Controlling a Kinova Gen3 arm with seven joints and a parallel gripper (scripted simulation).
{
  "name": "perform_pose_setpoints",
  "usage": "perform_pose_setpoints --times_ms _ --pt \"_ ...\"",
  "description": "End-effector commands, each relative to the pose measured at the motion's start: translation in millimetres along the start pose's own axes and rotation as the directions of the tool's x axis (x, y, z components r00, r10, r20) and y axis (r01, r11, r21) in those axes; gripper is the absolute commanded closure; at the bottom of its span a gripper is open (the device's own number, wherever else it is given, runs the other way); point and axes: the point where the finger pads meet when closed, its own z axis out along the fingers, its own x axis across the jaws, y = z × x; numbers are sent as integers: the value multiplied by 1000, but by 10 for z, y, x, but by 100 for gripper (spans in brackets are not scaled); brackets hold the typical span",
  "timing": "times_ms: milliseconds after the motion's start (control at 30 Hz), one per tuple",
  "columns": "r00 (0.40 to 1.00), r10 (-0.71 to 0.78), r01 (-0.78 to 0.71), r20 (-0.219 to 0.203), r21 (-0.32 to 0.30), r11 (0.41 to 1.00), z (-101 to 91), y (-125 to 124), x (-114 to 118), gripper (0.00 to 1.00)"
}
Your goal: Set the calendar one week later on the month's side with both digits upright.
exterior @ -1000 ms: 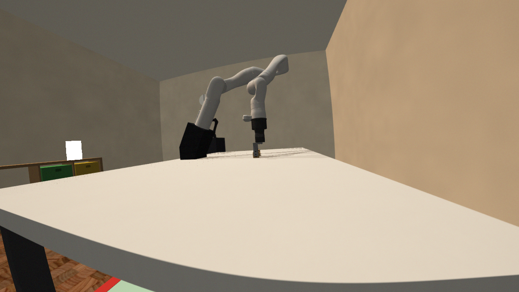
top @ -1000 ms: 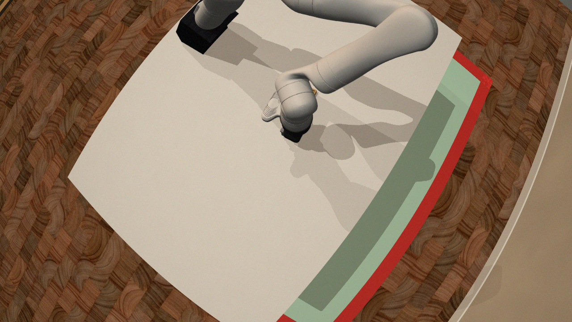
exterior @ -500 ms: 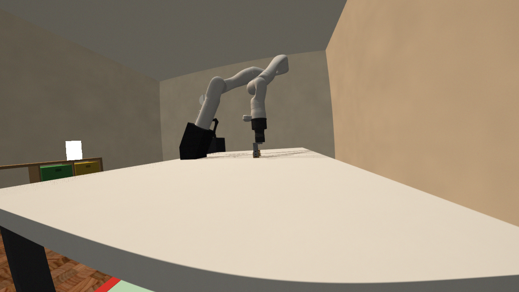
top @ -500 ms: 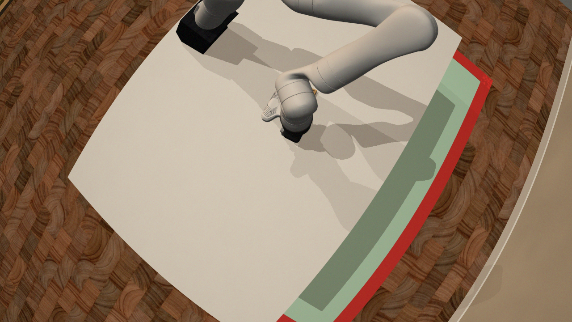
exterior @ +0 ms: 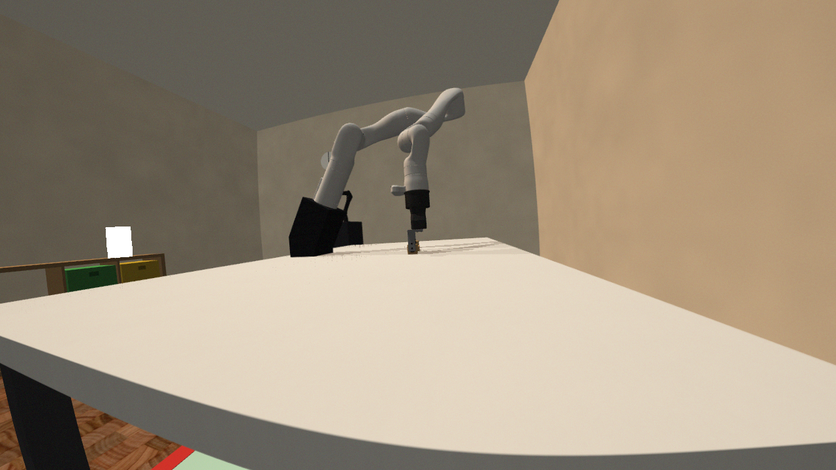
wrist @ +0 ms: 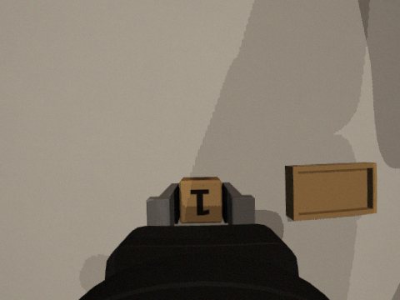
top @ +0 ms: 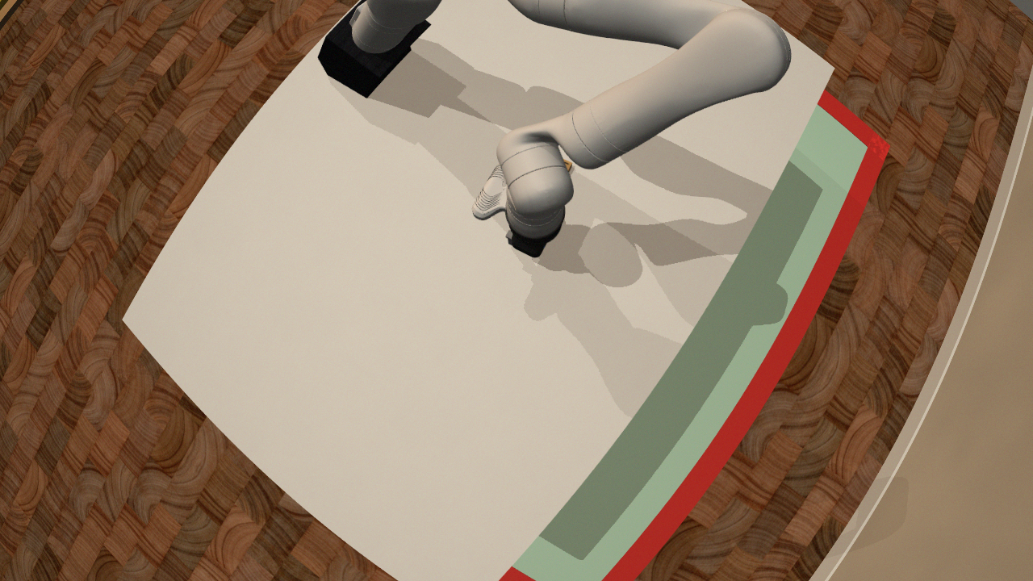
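In the wrist view, the pincer [top: 533, 248] [exterior: 412, 240] [wrist: 200, 197] stood low centre, fingers flanking a "1" cube [exterior: 412, 251] [wrist: 202, 202]; whether they gripped it could not be told. Beyond, at centre right, the cubeless tray [top: 569, 165] [exterior: 418, 246] [wrist: 333, 215] lay on the surface [top: 310, 324] [exterior: 409, 350] [wrist: 83, 125], long axis running left-right, parallel to the line between the fingers.
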Motion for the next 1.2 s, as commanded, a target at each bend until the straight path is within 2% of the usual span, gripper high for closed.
perform_pose_setpoints --times_ms 0,1033,1067,1133,1167 --pt "1000 0 0 0 -1 1000 -4 3 -2 43" --pt "1000 0 0 0 -1 1000 -4 3 -2 43" --pt "1000 0 0 0 -1 1000 -4 3 -2 37" --pt "1000 0 0 0 -1 1000 -4 3 -2 37" --pt "1000 0 0 0 -1 1000 -4 3 -2 31"
